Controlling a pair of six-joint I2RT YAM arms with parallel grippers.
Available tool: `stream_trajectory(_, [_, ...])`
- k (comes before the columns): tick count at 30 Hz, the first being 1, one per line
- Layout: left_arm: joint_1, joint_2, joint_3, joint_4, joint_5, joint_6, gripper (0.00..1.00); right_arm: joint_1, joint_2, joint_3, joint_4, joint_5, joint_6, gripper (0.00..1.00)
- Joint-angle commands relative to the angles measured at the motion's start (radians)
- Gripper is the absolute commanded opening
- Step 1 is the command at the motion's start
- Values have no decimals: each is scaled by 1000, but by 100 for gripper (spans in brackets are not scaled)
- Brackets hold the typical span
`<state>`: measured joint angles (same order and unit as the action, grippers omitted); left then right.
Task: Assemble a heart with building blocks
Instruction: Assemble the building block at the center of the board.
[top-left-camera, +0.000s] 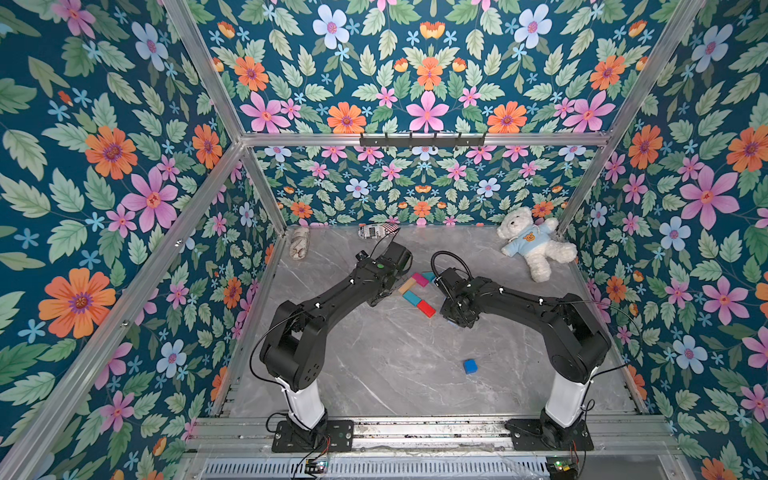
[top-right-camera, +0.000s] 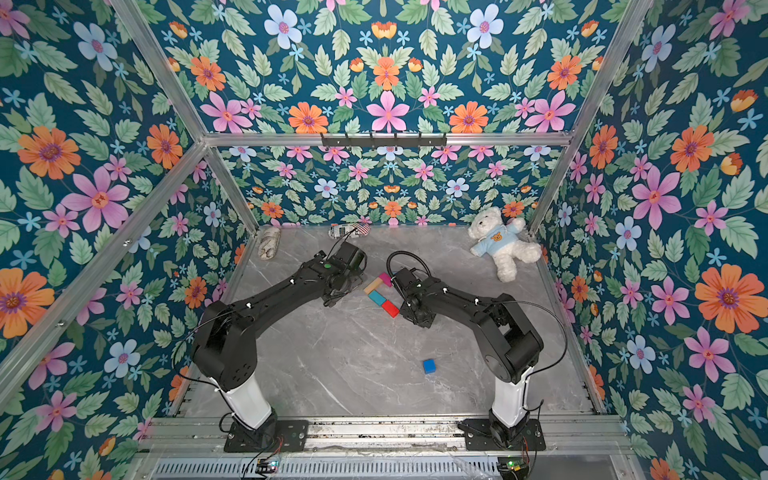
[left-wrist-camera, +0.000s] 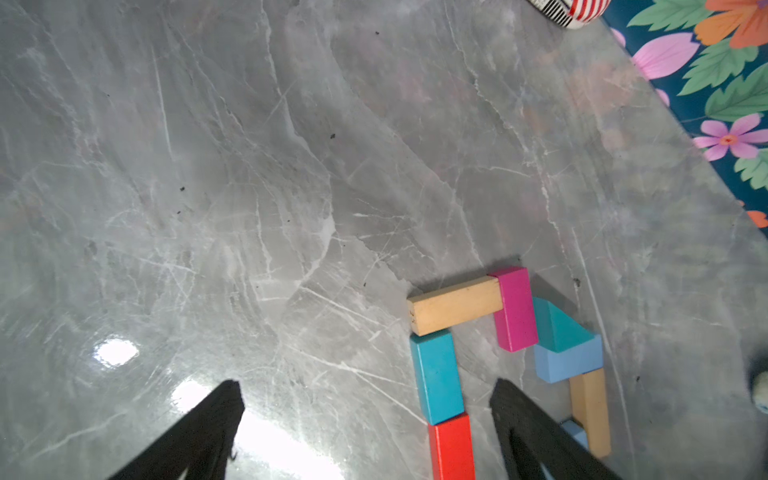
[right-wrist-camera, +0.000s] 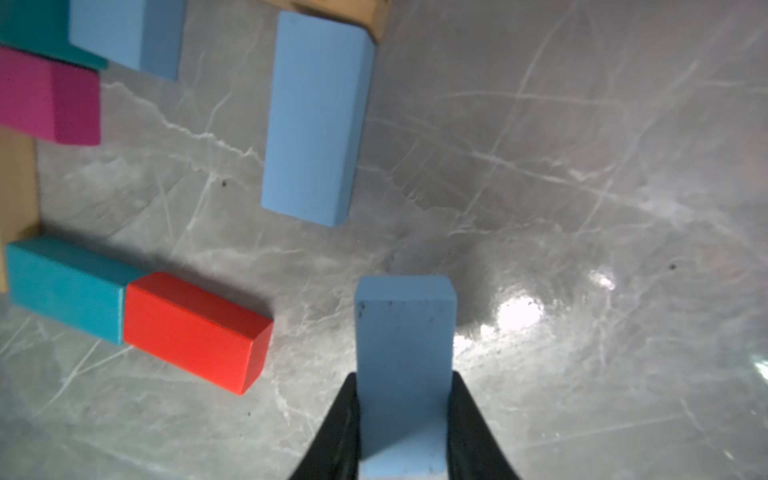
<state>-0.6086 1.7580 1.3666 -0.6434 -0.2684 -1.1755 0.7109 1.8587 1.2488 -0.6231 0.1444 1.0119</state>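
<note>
Building blocks (left-wrist-camera: 455, 309): a dark blue cube (top-left-camera: 470, 366) is sitting at lower centre in both top views; beyond, mid-frame, the right hand (right-wrist-camera: 404, 376) is pinching a light blue rectangular block (right-wrist-camera: 403, 324) beside the unfinished multicoloured heart (top-left-camera: 412, 296), the left hand (left-wrist-camera: 368, 384) gaping wide.

Both top views look steeply down; both wrist cameras sit close over shared building blocks (left-wrist-camera: 436, 376).

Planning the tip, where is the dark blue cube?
In both top views the dark blue cube lies alone on the table, nearer the right arm's base, apart from the red block.
</note>
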Motion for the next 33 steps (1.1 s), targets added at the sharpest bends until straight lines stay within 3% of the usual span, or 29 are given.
stream_trajectory(1, [10, -14, -21, 25, 5, 22, 97, 4, 21, 22, -47, 30, 72, 0])
stream_trajectory(19, [35, -11, -45, 40, 20, 63, 97, 38, 154, 207, -125, 28, 124, 0])
stream_trajectory(33, [58, -15, -68, 53, 38, 85, 97, 41, 214, 256, -132, 6, 138, 0])
